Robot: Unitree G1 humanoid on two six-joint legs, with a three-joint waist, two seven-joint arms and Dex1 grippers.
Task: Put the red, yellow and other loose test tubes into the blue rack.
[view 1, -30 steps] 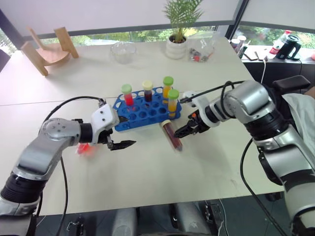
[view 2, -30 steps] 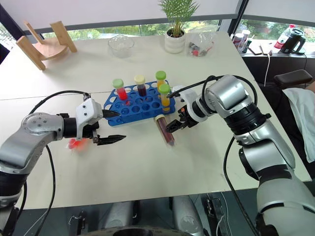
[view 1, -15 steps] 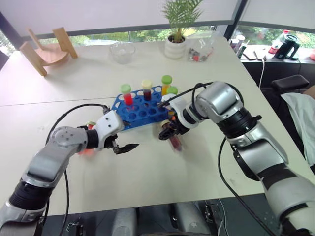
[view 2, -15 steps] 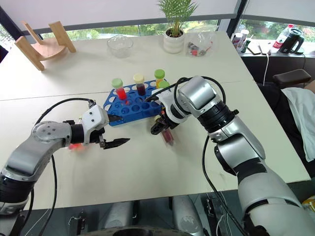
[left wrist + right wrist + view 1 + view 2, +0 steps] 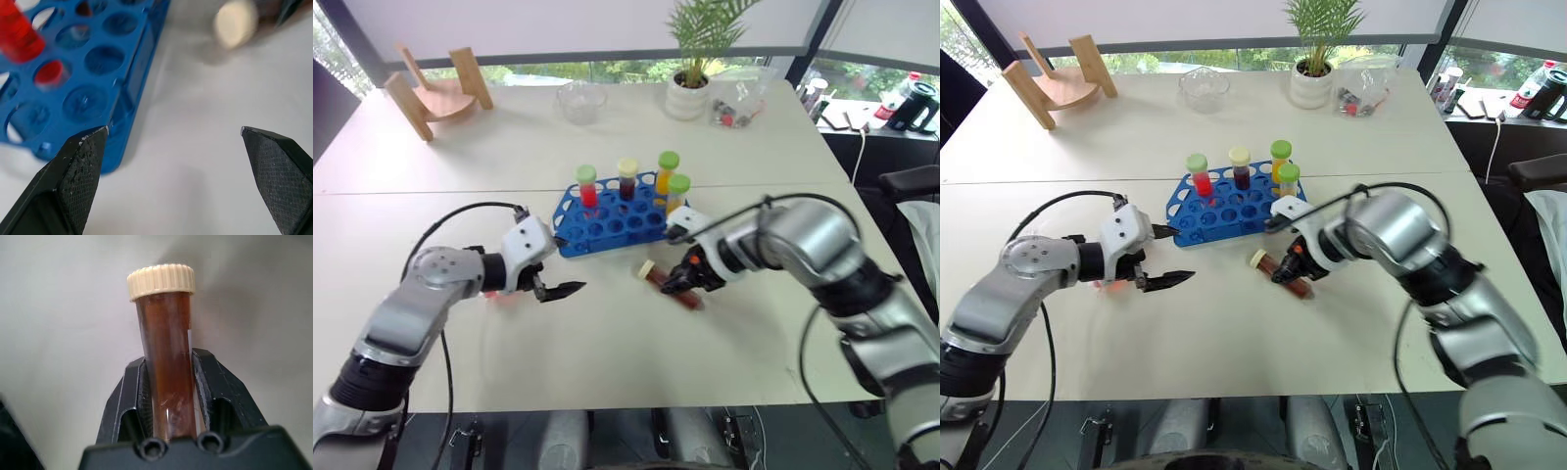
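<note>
Maroon tube (image 5: 166, 372), cream cap, lies just in front of blue rack (image 5: 607, 220); right gripper (image 5: 1290, 272) clamped on it. Left gripper (image 5: 558, 284) gapes empty nearby. Next, probably: lift, upend, seat in free hole.

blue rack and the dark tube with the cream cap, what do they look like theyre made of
The blue rack looks like moulded plastic: one even bright blue, smooth and slightly glossy, with clean round holes. The dark tube, clamped in the right gripper, looks like clear plastic, though glass can't be ruled out; dark liquid shows through its wall. Its cap is matte cream with ribbed sides, likely plastic.
</note>
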